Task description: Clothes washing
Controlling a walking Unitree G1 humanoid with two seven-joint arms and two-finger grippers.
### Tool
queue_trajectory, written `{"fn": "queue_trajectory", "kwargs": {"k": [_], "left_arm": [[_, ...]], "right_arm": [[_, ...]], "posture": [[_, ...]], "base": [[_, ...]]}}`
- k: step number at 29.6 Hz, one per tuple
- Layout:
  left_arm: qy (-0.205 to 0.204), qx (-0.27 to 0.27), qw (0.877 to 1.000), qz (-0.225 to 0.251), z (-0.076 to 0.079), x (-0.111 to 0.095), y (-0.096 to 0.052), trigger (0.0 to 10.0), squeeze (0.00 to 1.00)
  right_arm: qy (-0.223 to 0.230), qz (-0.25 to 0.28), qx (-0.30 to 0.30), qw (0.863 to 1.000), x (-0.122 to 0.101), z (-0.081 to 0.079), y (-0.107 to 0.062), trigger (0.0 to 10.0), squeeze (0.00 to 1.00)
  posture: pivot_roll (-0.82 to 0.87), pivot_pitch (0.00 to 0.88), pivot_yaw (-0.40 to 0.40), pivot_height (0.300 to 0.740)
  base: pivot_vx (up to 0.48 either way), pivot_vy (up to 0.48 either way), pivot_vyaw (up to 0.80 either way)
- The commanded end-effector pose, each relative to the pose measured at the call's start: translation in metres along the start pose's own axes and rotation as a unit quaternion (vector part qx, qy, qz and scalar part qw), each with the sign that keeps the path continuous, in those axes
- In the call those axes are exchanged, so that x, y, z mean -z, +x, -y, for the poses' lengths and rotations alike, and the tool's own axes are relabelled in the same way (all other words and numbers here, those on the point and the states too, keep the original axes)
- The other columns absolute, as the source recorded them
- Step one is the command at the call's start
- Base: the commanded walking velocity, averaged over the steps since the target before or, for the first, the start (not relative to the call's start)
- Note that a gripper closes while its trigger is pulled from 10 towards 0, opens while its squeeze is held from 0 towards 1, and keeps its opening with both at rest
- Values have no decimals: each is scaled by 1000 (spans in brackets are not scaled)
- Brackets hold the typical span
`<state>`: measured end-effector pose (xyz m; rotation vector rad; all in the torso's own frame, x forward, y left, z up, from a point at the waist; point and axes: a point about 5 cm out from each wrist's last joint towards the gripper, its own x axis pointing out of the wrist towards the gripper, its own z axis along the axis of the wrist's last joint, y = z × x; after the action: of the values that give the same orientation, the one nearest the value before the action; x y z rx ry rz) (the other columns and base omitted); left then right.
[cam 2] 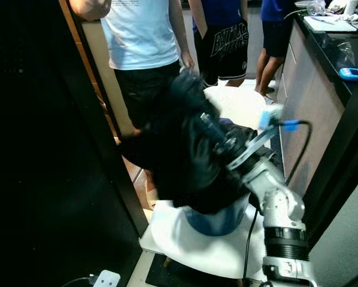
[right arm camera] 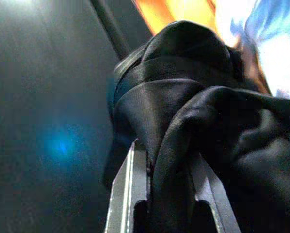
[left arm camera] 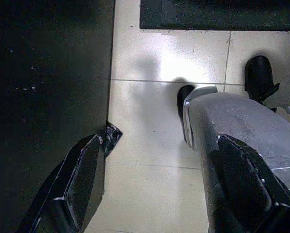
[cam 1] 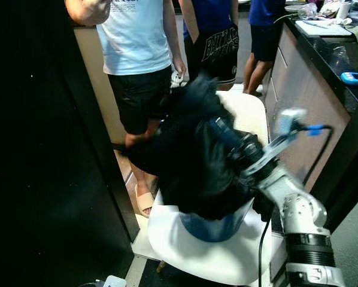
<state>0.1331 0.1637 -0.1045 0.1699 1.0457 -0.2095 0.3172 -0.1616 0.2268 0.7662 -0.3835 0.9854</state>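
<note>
A home kitchen or utility corner. A dark countertop cluttered with papers and small items runs over pale cabinets, just beyond the right gripper. Pale floor tiles lie below the left gripper.

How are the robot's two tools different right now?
The right tool is shut on black clothes; the left tool is open and holds nothing. The right tool is raised above the white chair, near the people; the left tool points down at the tiled floor. The clothes drape over the right tool, while the left tool's black fingers are bare. Both belong to the same robot.
</note>
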Motion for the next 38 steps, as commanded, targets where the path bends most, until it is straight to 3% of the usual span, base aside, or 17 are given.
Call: {"fn": "queue_trajectory", "kwargs": {"k": [1,5,13,21,29,38], "left_arm": [[-2,-2,1000,-31,-5,14,-3,10000,0],[1,-2,999,-34,-6,15,-3,10000,0],[6,-3,999,-36,-7,15,-4,10000,0],[8,-3,999,-37,-8,17,-4,10000,0],[10,-5,999,-36,-9,17,-5,10000,0],[10,-5,999,-34,-9,17,-5,10000,0]], "right_arm": [[1,51,-40,998,-19,-11,7,0,0],[0,68,-60,996,-27,-16,8,0,0],[0,59,-27,998,-24,-11,11,0,0],[8,59,-23,998,-25,-12,11,0,0],[-31,37,11,999,-26,-8,20,0,0],[-48,47,16,998,-35,-11,31,0,0]], "posture": [[-6,0,54,740],[-4,0,58,740],[-2,0,60,740],[-1,0,63,740],[-1,0,63,740],[3,0,60,740]], "base": [[0,0,0],[-78,0,0],[-316,0,0],[-313,0,-791],[-38,0,-800],[0,0,-800]]}}
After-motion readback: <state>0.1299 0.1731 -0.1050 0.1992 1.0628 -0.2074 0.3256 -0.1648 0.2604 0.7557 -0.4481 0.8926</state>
